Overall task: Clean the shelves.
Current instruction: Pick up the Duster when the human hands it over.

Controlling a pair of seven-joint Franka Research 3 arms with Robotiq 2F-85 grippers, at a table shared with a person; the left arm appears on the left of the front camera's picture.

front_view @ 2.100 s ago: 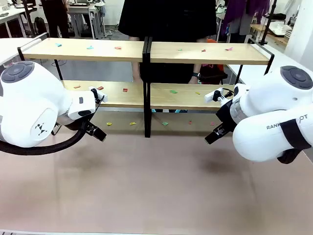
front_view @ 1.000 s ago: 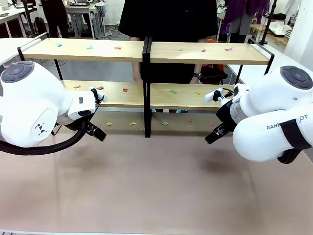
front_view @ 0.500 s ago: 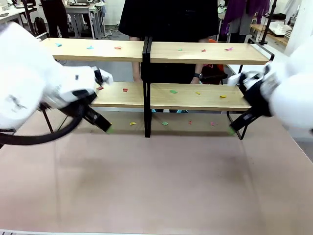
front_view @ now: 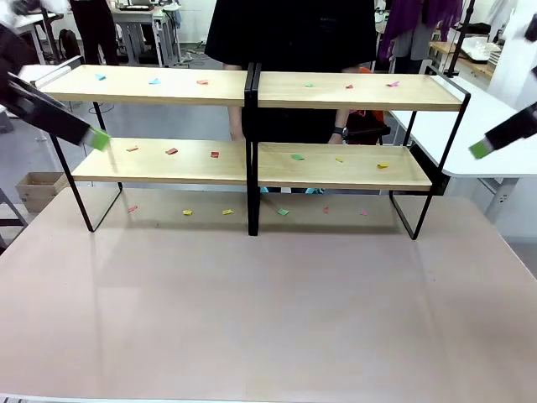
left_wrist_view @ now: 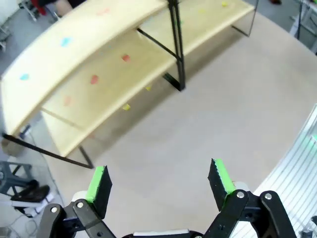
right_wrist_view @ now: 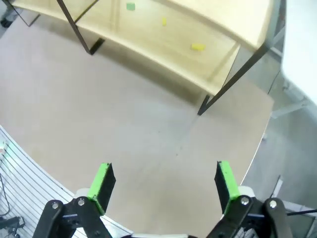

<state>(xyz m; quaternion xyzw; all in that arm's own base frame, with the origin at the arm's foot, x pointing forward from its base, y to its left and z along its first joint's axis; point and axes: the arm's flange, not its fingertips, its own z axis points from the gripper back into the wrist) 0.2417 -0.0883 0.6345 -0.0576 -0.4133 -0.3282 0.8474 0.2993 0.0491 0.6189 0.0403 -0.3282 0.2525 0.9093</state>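
A white table [front_view: 453, 159] and cardboard box [front_view: 38, 189] stand on grey floor [front_view: 168, 122].

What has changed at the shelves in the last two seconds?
The left gripper swung up and out to the left from in front of the shelves, and the right gripper up and out to the right. Both are open and empty; nothing was gripped. The shelves and the scraps stayed put.

1. A pale brown table [front_view: 268, 319] carries the shelves [front_view: 361, 95], which stand along its far side.
2. Small coloured scraps [front_view: 171, 151] lie scattered on the top boards [front_view: 126, 86] and the lower boards [front_view: 336, 172].
3. A few more scraps lie on the table under the rack.
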